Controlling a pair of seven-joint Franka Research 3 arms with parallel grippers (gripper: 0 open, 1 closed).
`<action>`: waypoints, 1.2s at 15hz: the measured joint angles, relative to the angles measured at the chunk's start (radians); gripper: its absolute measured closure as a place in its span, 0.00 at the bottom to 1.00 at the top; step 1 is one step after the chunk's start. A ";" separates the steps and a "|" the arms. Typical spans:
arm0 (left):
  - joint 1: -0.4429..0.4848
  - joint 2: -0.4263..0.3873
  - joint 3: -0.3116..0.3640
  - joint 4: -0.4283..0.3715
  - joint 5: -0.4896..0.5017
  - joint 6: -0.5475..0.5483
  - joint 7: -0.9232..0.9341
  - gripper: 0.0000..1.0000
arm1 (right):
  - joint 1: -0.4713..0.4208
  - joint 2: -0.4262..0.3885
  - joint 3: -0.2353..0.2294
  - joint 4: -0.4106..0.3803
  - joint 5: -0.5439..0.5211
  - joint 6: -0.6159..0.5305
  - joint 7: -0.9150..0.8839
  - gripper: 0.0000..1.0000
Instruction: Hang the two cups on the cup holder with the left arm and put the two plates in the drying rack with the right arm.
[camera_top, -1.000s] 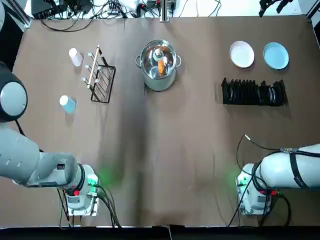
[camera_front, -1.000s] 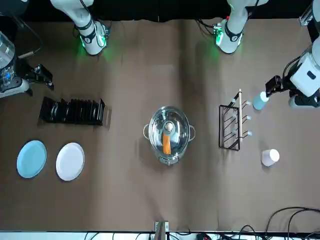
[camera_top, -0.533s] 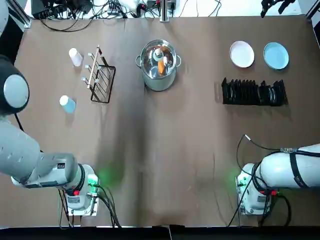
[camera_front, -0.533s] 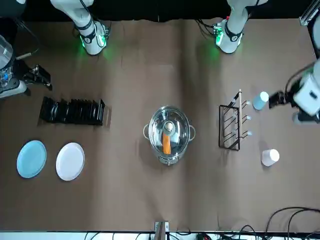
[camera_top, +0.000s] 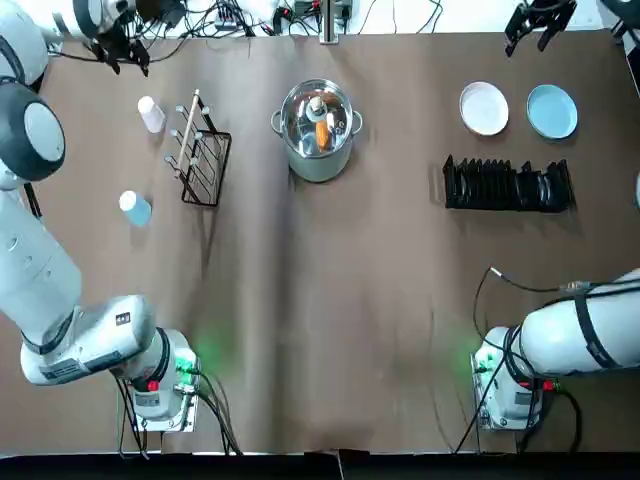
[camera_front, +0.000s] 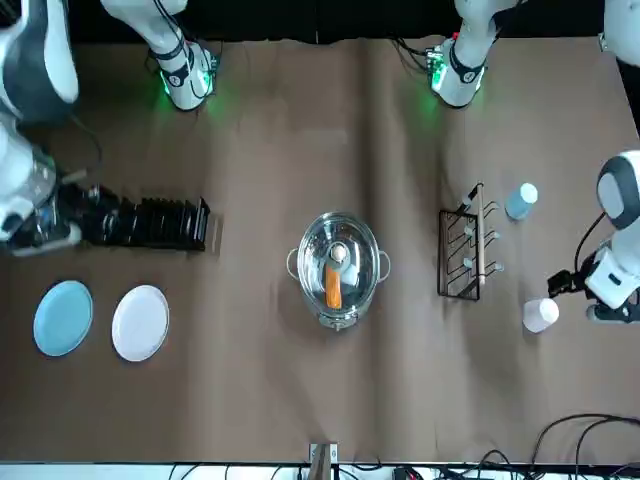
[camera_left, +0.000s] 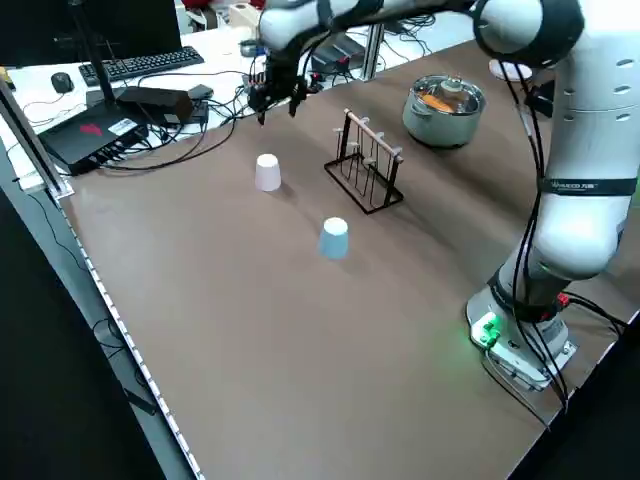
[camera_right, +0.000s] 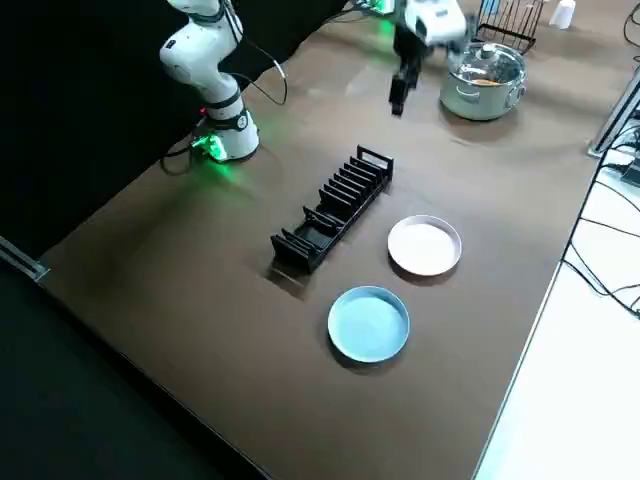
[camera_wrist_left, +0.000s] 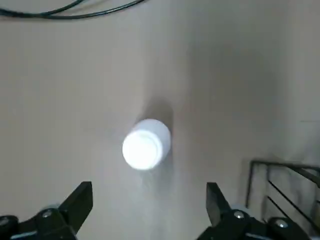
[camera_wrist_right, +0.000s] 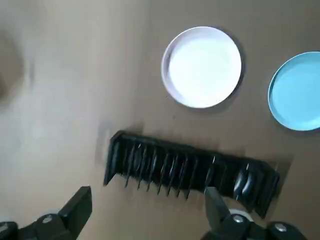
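The white cup (camera_top: 150, 113) stands upside down at the far left, beside the cup holder (camera_top: 200, 150). My left gripper (camera_top: 125, 50) hovers above it, open and empty; in the left wrist view the white cup (camera_wrist_left: 146, 143) sits just ahead of the spread left gripper (camera_wrist_left: 147, 200). Nearer the left arm's base stands the light blue cup (camera_top: 135, 207). The white plate (camera_top: 483, 107) and blue plate (camera_top: 552, 110) lie flat behind the drying rack (camera_top: 508, 185). My right gripper (camera_top: 535, 20) hangs open high above them; its wrist view shows the drying rack (camera_wrist_right: 190, 167) and both plates.
A steel pot (camera_top: 318, 128) holding an orange item stands at the far middle, between the cup holder and the rack. Cables and equipment lie past the table's far edge. The arm bases (camera_top: 160, 385) sit at the near edge.
My left gripper has swung from beside the blue cup out to the far left, above the white cup. My right gripper has shifted over the rack area.
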 joint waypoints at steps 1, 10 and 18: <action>0.010 0.024 0.000 -0.013 0.001 0.057 0.016 0.00 | -0.018 0.039 -0.001 -0.002 0.000 0.045 0.000 0.00; 0.046 0.101 -0.001 -0.175 0.011 0.344 0.069 0.00 | -0.247 0.341 -0.011 0.061 -0.098 0.385 -0.042 0.18; 0.063 -0.096 -0.001 -0.427 0.011 0.114 0.034 0.00 | -0.476 0.551 -0.011 0.131 -0.121 0.668 -0.132 0.54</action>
